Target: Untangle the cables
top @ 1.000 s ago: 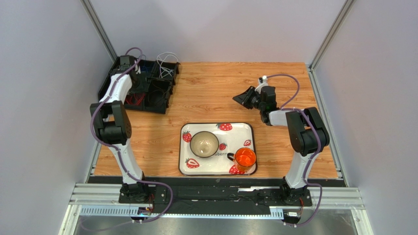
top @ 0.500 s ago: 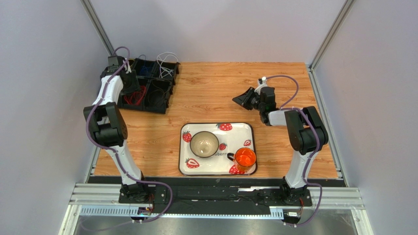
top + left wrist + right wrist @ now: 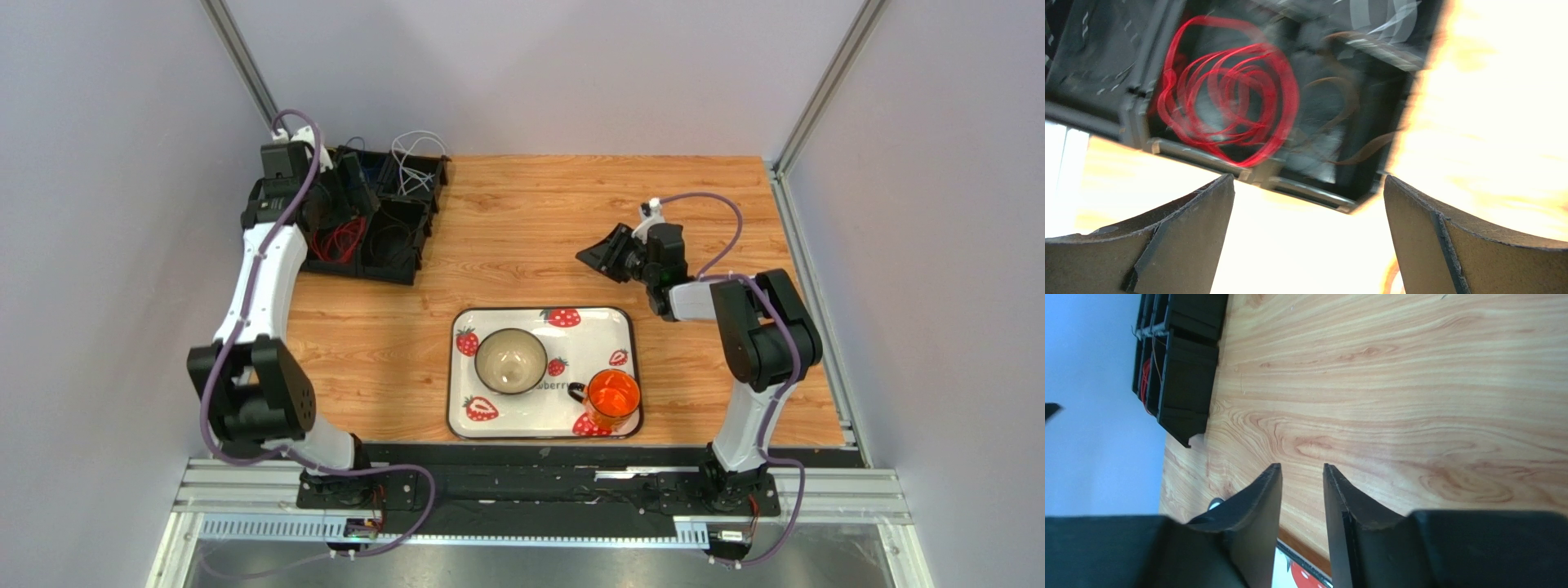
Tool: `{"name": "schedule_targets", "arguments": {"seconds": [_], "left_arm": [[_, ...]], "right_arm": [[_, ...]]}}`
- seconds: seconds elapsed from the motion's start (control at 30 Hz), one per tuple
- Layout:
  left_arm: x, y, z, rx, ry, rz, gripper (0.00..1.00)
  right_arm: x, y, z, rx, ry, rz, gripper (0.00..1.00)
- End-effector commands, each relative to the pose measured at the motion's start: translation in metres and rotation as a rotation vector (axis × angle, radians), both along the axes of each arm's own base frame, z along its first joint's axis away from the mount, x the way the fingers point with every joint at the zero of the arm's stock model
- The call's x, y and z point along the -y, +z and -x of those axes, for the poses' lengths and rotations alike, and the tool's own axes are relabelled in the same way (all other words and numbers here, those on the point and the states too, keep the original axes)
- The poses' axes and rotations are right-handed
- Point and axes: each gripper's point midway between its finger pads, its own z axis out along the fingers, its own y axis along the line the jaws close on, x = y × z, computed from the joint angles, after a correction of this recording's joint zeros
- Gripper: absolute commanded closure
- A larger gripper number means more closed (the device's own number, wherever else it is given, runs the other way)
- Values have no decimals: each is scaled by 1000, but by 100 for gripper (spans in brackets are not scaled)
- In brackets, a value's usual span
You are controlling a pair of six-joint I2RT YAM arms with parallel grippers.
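Fingers of your left gripper (image 3: 1308, 204) spread wide, holding nothing, above near edge of black compartmented plastic bin (image 3: 390, 265); right gripper (image 3: 1302, 486) nearly closed, empty, well right of bin. Coiled red cable (image 3: 1229, 90) lies in bin's near-middle compartment, apparently sorted; stage unclear

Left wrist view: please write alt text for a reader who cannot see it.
A coil of red cable lies in one compartment of a black divided bin, seen blurred from above, with thin brownish wire in the compartment beside it. The left tool is open and empty, its two dark fingers framing the bright, overexposed table.
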Motion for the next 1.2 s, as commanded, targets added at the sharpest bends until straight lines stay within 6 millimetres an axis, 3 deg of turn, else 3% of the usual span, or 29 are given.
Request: {"name": "schedule_targets", "arguments": {"seconds": [0.0,0.03,0.07,0.1,0.13,0.17,0.23,0.27,0.3,0.37,0.43,0.47,0.5,0.6,0.7,0.87,1.17], "left_arm": [[35,38,37,104,-83,109,1],[37,38,46,107,-84,115,1],[40,54,62,157,-91,109,1],[42,55,72,165,-98,110,1],[46,43,84,148,-106,121,1],[49,54,98,190,-115,115,1],[51,37,117,152,-118,113,1],[53,39,126,172,-133,108,1],[55,25,134,146,-155,100,1],[58,21,143,149,-169,104,1],[65,10,153,117,-176,140,1],[68,11,158,122,-180,153,1],[71,5,163,106,-185,168,1],[80,2,170,109,-231,176,1],[89,3,171,93,-279,206,1],[90,-6,170,32,-291,213,1],[88,-3,174,43,-274,194,1]], "right_arm": [[-17,44,12,177,32,86,60],[-17,45,13,186,28,106,59],[-17,44,17,198,31,137,58],[-23,45,24,200,41,155,56],[-21,54,26,226,20,173,56],[-21,54,30,233,15,194,55],[-24,55,39,250,2,258,54],[-22,67,43,276,-16,275,53],[-25,62,53,272,-6,323,52],[-14,77,58,309,-85,372,50],[-7,71,70,310,-109,428,46],[-4,81,76,333,-121,416,41],[1,71,85,320,-114,422,39],[3,87,100,381,-100,374,36],[8,84,110,388,-100,363,31],[8,79,105,362,-111,367,28],[2,76,101,356,-95,369,30]]}}
